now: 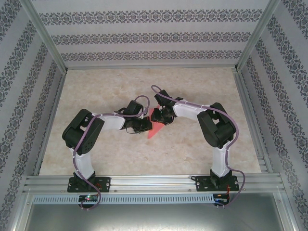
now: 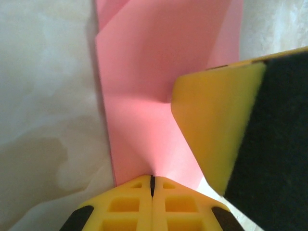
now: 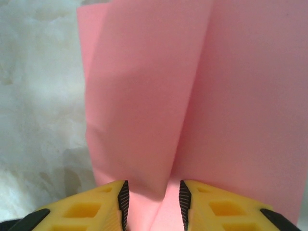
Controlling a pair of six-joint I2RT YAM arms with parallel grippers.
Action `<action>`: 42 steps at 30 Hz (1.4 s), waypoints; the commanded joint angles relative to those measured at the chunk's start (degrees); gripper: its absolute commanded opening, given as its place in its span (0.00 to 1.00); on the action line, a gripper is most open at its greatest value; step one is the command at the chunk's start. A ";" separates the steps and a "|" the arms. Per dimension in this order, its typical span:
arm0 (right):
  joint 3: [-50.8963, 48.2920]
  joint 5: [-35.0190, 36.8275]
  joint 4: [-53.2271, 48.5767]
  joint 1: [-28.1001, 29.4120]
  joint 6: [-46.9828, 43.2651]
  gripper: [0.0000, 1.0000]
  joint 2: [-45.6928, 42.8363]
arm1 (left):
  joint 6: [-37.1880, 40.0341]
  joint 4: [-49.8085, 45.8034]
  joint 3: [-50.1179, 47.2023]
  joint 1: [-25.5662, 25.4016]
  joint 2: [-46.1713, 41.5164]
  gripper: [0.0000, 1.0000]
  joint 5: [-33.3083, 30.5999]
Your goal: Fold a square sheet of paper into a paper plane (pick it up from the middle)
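Marbled tabletop [image 1: 144, 159], patterned walls [image 1: 144, 38]; right finger [image 2: 211, 134] over pink paper [image 2: 139, 72].

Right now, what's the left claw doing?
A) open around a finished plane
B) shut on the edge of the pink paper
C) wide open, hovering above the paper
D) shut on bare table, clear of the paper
B: in the left wrist view the left claw has its fingers pressed together with no gap, and the pink sheet of paper runs straight into the seam between them.
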 commanded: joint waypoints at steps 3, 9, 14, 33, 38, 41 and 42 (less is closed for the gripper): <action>-2.19 -2.47 -4.60 -0.85 1.04 0.37 -7.47 | 2.92 -12.00 -2.11 -1.41 5.00 0.00 -4.63; -7.99 -8.18 6.24 -1.92 -2.40 0.21 -10.52 | 3.18 -12.51 -1.53 -1.63 5.88 0.00 -4.80; -10.38 -12.90 13.37 -2.09 -2.58 0.05 -7.76 | 3.36 -12.90 -1.63 -1.58 5.83 0.00 -4.89; -10.89 -11.86 14.78 -3.03 -6.41 0.00 -0.31 | 3.61 -14.50 -1.63 -1.62 5.33 0.00 -4.79; -10.68 -11.37 15.21 -4.30 -7.39 0.00 0.80 | 3.81 -15.08 -1.93 -1.58 5.29 0.00 -4.73; -9.96 -11.13 14.70 -5.53 -8.13 0.00 1.26 | 4.19 -15.77 -1.99 -1.59 5.26 0.00 -4.73; -9.78 -11.15 14.80 -6.01 -8.47 0.00 1.12 | 4.31 -15.98 -2.11 -1.65 5.26 0.00 -4.74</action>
